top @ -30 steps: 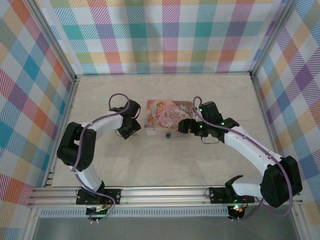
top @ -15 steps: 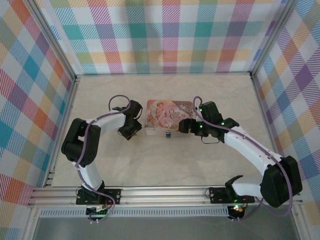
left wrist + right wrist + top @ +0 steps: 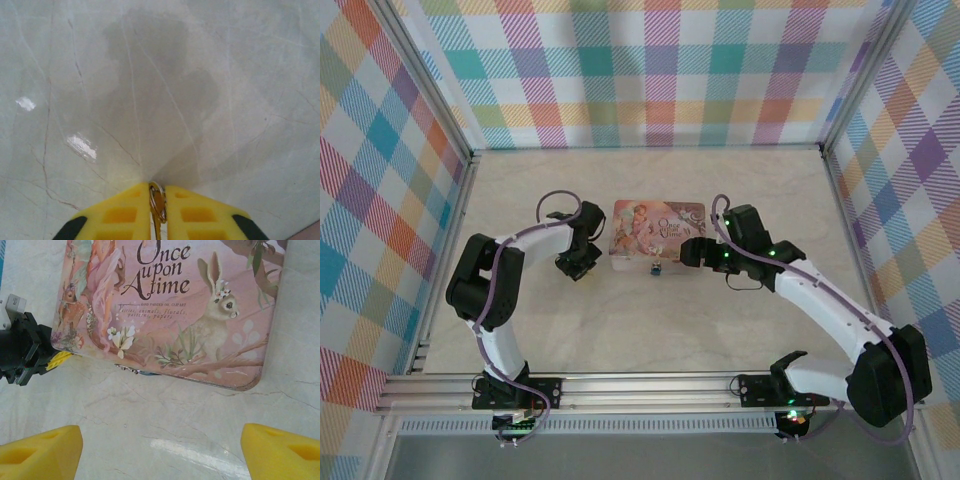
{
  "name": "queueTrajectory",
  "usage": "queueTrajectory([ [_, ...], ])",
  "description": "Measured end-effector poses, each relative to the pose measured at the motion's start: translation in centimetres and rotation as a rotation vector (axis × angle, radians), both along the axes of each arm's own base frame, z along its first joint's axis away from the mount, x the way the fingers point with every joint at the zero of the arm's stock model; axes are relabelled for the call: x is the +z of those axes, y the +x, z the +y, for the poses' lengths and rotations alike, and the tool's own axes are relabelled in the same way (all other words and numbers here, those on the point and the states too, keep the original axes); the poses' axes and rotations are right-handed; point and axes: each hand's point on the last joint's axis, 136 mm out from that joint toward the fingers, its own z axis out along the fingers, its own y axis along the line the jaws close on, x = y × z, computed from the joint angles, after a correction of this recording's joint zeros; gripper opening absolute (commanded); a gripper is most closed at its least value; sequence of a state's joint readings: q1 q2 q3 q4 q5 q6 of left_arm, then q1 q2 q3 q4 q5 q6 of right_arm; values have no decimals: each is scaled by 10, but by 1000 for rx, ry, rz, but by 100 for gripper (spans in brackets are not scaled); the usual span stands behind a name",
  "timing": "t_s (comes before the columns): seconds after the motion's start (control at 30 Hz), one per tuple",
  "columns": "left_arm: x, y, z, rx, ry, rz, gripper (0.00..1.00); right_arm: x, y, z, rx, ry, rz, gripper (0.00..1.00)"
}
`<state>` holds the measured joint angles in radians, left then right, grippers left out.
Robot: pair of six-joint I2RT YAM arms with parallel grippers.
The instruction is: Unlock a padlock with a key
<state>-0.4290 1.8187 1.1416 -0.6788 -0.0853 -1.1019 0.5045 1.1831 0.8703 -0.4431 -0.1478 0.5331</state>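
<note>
My left gripper [image 3: 158,200] is shut on the key [image 3: 158,206], a small thin metal key on a ring pinched between the yellow fingers [image 3: 120,212] just above the marble table. From above, the left gripper [image 3: 577,266] sits left of the pink tin box [image 3: 657,228]. The tiny blue padlock [image 3: 657,268] hangs at the tin's near edge; a blue sliver of the padlock [image 3: 150,373] peeks from under the tin's rim. My right gripper [image 3: 160,455] is open, its pads wide apart over bare table near the tin. From above, the right gripper [image 3: 688,250] is at the tin's right end.
The pink "Once upon A time" tin [image 3: 170,305] lies flat mid-table. The left gripper's black body [image 3: 25,352] shows at the tin's left corner in the right wrist view. Checked walls [image 3: 640,70] enclose the table on three sides; the rail [image 3: 640,385] runs along the near edge.
The left gripper has closed on the key and edged slightly nearer the tin. The right arm has shifted a little to the right, jaws unchanged.
</note>
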Motion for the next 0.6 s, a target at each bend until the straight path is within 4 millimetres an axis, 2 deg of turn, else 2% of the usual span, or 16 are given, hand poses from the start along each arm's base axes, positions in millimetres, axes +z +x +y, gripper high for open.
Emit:
queueTrajectory([
  [0.33, 9, -2, 2, -23, -22, -37, 0, -8, -4, -3, -2, -8, 13, 83],
  [0.4, 20, 0, 2, -45, -30, -67, 0, -7, -4, -2, -2, -6, 10, 83],
  [0.6, 73, 10, -4, -125, -68, -198, 0, -1, -4, -2, -2, 5, -9, 83],
])
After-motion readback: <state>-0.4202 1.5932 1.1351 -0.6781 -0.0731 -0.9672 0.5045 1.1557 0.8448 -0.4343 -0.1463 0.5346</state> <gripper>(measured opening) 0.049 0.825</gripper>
